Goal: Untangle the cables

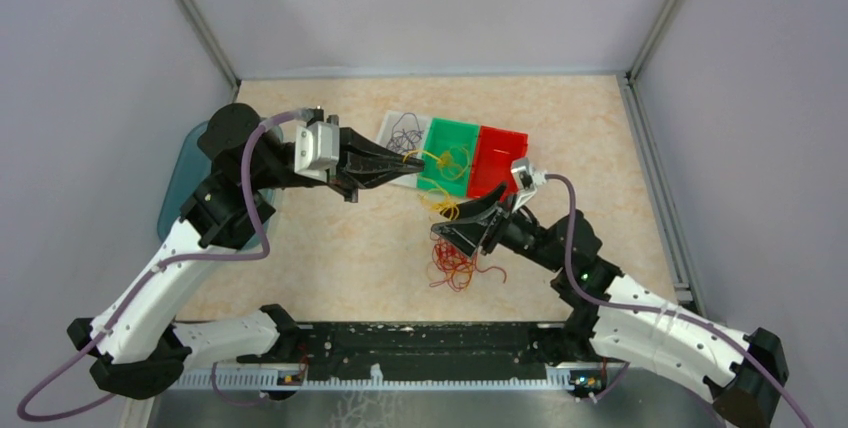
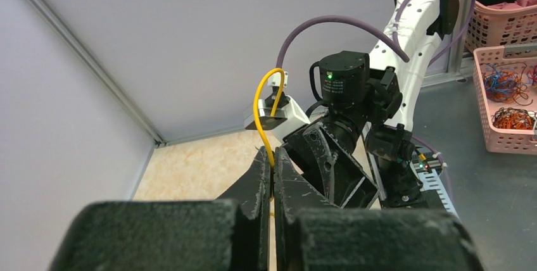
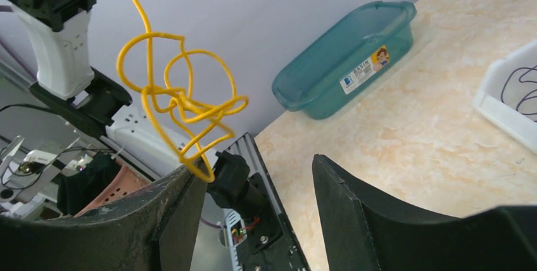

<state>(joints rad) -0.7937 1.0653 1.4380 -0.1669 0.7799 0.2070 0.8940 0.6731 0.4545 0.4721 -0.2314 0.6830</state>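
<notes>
Yellow cable [image 1: 440, 160] is the live one. The left gripper [image 1: 403, 160] is clenched on one end at its very fingertips. The strand hangs in the air across the green tray [image 1: 450, 128] and runs toward 5 o'clock into a knotted bunch just beside the right gripper [image 1: 452, 229]. The right gripper's jaws stand apart with nothing between them; the lowest loop of the knot only touches the tip of one finger. Red cables [image 1: 455, 266] lie heaped on the table [image 1: 330, 248] at 7 o'clock of the right gripper. Black cables [image 1: 405, 131] sit in the white tray [image 1: 383, 133] at 11 o'clock.

Risks, my read:
- The knot has several crossing loops, so a straight pull between the arms would likely cinch it rather than free it.
- If the right closes where it stands, it may miss or nip just a loop edge and slip off.
- The left holds a thin strand with little bite, so a tug could strip it out and drop the bunch back among the others.
- A dangling loop could also hook on a tray rim.

Views:
- Right wrist shows the knot's crossings clean against the wall, plus the teal basin [image 3: 342, 62] with its label; top flattens the knot to a scribble.
- Left wrist confirms the pinch on the strand and shows pink baskets [image 2: 506, 94] off the table at 3 o'clock with more bundles, outside top's coverage.
- Only top shows the red heap and where the trays sit.
</notes>
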